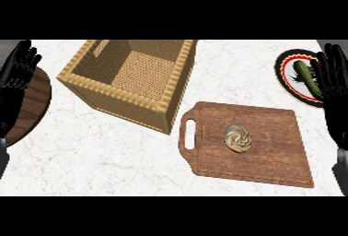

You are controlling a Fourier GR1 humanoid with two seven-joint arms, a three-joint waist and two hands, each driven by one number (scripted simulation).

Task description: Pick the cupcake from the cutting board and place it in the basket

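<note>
A cupcake (pixel 238 138) with swirled tan frosting sits near the middle of a brown wooden cutting board (pixel 272 156) at the right of the counter. The board's handle slot faces left. A woven rectangular basket (pixel 166 99) stands at the upper middle, open on top, with nothing visible inside. My left hand (pixel 15 73) rests open at the left edge, fingers up. At the right edge my right hand (pixel 336 92) rests open, fingers up, apart from the board and the cupcake.
A round plate (pixel 289 73) with a red and black rim holds a green cucumber (pixel 307 76) at the upper right, partly behind my right hand. A dark round wooden board (pixel 34 101) lies under my left hand. The counter is white marble.
</note>
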